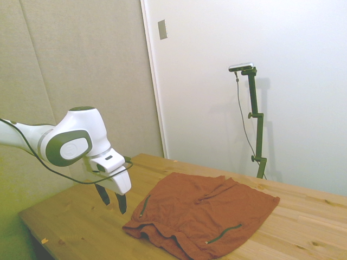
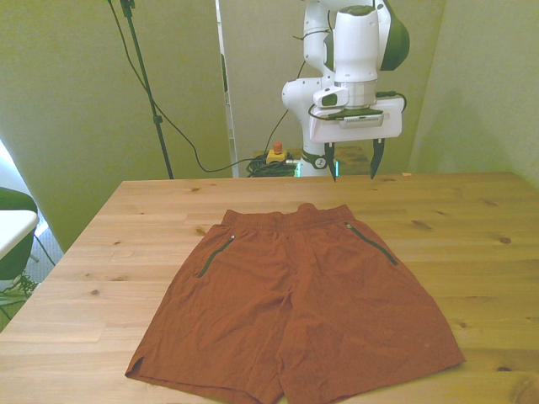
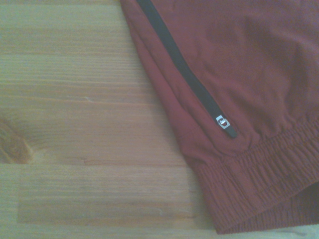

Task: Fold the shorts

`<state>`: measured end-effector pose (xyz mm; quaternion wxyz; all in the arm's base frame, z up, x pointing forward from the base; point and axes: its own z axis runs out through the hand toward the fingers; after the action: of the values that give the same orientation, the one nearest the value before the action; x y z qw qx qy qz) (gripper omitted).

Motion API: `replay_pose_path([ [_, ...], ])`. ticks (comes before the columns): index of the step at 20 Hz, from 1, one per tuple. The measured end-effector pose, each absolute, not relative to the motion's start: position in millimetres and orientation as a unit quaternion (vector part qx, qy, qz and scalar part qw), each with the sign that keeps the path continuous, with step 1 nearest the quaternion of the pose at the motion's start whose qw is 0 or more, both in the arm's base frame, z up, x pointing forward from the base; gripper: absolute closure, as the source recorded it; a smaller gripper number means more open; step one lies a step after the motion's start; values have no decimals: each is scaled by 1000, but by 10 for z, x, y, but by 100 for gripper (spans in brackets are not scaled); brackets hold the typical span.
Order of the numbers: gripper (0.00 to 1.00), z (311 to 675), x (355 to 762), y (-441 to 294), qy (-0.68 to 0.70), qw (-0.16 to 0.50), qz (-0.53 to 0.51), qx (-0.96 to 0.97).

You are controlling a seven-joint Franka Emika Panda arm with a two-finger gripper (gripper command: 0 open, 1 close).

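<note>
Wooden surface (image 2: 472,244) carries the shorts (image 2: 295,303) spread flat, unfolded. We see the tool (image 2: 352,160) above the waistband corner, fingers apart, likely lining up a pinch.

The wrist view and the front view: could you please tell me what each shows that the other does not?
Only the wrist view shows the small metal zipper pull and the gathers of the waistband up close. Only the front view shows the whole shorts lying flat with both leg hems, and the open gripper held above the table beyond the waistband. Both show rust-orange fabric, a dark zipper pocket and bare wood.
</note>
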<state>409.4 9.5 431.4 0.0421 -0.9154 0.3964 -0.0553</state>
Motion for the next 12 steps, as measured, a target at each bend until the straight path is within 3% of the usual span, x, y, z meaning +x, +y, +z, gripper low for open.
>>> replay_pose_path([
  [3, 0, 4301, 4114, 81, 388, 23, -63, -919],
  [12, 0, 4019, 4342, 700, 325, -163, -193, -911],
])
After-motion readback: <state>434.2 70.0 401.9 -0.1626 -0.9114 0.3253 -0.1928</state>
